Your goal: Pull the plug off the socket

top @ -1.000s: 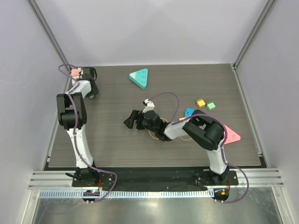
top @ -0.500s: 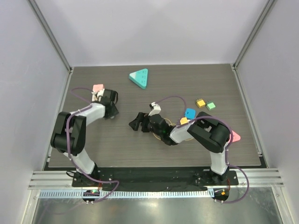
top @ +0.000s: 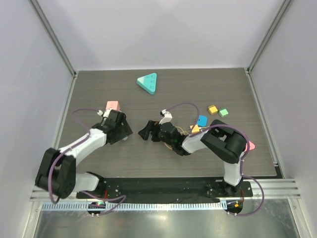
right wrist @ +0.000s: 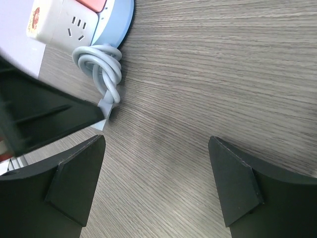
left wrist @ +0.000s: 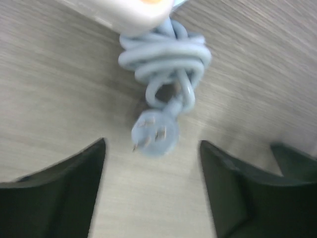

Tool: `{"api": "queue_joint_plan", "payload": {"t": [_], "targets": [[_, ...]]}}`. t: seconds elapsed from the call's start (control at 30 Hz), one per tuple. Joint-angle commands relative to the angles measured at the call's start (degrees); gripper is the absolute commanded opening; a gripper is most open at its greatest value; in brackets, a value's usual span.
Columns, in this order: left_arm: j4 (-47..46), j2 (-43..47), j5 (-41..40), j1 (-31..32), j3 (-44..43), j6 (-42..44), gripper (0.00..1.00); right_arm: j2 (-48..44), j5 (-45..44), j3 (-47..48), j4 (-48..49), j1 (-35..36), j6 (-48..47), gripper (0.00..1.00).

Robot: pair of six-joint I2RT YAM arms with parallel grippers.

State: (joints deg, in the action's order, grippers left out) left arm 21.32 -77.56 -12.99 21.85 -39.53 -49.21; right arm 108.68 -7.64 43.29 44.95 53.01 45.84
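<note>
Pink-topped, the socket has come in with the left arm from the back-left corner toward mid-table — setting up the pull. The plug is lying bare-pronged between the left gripper's wide-open jaws, ungripped; the right gripper is gaping too, empty.

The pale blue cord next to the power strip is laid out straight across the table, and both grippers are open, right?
Not straight: the cord is wound into a tight bundle by the power strip, as the left wrist view shows. The left gripper and right gripper are both open.
</note>
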Motion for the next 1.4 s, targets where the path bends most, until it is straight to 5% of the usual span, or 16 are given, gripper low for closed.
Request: {"api": "queue_joint_plan", "payload": {"t": [0.0,0.07,0.37,0.63,0.83,1.37], "targets": [[6.7,7.6,-0.5,0.5,-1.1,-0.5,0.81,-0.4,-0.4,1.4,1.3,-0.1,-1.3,0.91],[9.4,10.5,-2.6,0.4,-3.2,0.7,1.0,-0.1,-0.1,1.6,1.4,-0.1,-1.2,0.91],[22.7,5.9,-13.2,-1.4,-19.3,7.1,1.0,0.6,1.0,2.2,1.5,-0.1,-1.0,0.91],[19.3,-3.5,-2.5,-11.0,-23.3,14.0,1.0,0.7,1.3,2.1,1.7,-0.1,-1.0,0.91],[14.5,-5.6,0.9,-11.2,-23.7,19.8,1.0,1.1,1.8,2.5,1.6,-0.1,-1.0,0.91],[19.8,-16.5,2.7,-13.4,-34.6,29.0,1.0,2.1,2.8,3.9,1.3,-0.2,-1.1,0.91]]}}
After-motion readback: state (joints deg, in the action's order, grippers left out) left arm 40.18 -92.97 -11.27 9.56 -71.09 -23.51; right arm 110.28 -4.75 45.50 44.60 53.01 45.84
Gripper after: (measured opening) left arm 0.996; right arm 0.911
